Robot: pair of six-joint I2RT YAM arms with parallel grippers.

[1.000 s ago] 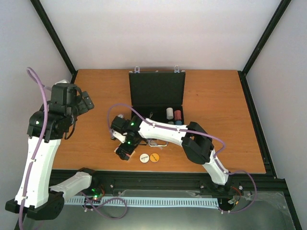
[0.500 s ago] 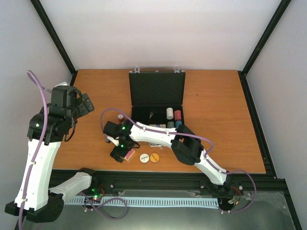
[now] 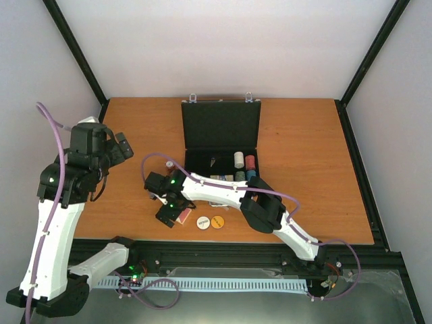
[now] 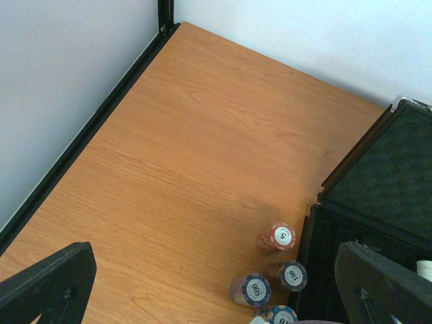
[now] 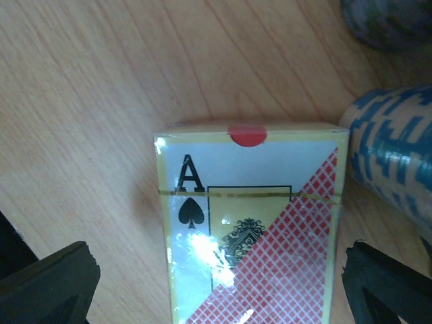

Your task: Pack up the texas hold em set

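Observation:
The black case (image 3: 221, 128) of the texas hold em set lies open at the table's back, with chip stacks (image 3: 244, 162) inside at its right end. My right gripper (image 3: 171, 214) is open and low over a card deck (image 5: 250, 223) showing the ace of spades. One finger (image 5: 50, 280) stands on each side of the deck. A blue chip stack (image 5: 395, 148) stands just right of it. White (image 3: 202, 221) and orange (image 3: 217, 221) discs lie next to the deck. My left gripper (image 3: 119, 144) hangs open and raised at the left, with loose chip stacks (image 4: 282, 236) to its right beside the case (image 4: 378, 202).
The right arm (image 3: 223, 189) stretches across the case's front edge and hides part of its contents. Black frame rails (image 4: 88, 128) run along the table's left side and back corner. Bare wood (image 4: 189, 148) lies left of the case.
My right gripper has come down a little, and still sits over the card deck. The left arm has barely shifted.

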